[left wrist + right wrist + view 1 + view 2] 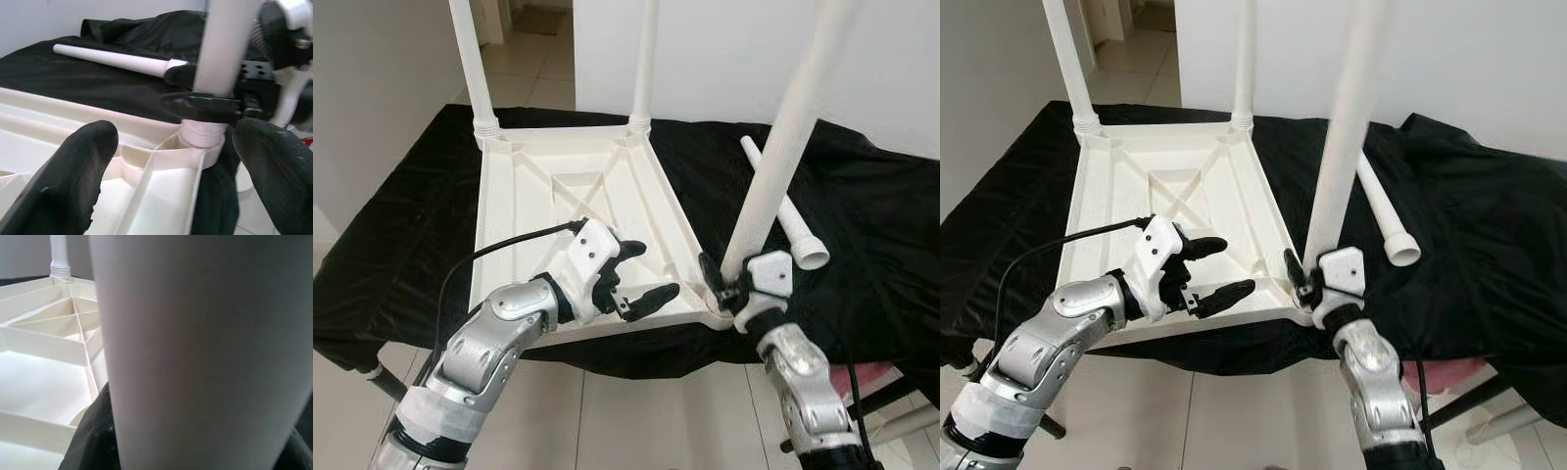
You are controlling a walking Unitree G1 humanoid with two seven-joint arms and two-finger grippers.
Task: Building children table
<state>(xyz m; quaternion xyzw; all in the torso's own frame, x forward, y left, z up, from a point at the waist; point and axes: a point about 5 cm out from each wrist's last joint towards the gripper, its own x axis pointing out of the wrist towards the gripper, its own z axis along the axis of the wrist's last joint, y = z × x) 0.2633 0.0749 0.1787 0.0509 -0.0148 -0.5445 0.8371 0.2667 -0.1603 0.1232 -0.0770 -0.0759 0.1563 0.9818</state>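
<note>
A white plastic tabletop (558, 196) lies upside down on a black cloth. Two white legs (472, 69) stand in its far corners. A third leg (781, 147) leans up out of the near right corner socket (198, 142), and my right gripper (722, 284) is shut on its base. Another white leg (785, 211) lies loose on the cloth to the right. My left gripper (641, 274) is open above the tabletop's near edge, its fingers (73, 171) pointing at that corner socket with nothing between them.
The black cloth (401, 225) covers a table whose near edge runs just behind my arms. White walls stand behind, with a doorway and tiled floor (524, 59) at the far left. A pink object (876, 377) sits low at the right.
</note>
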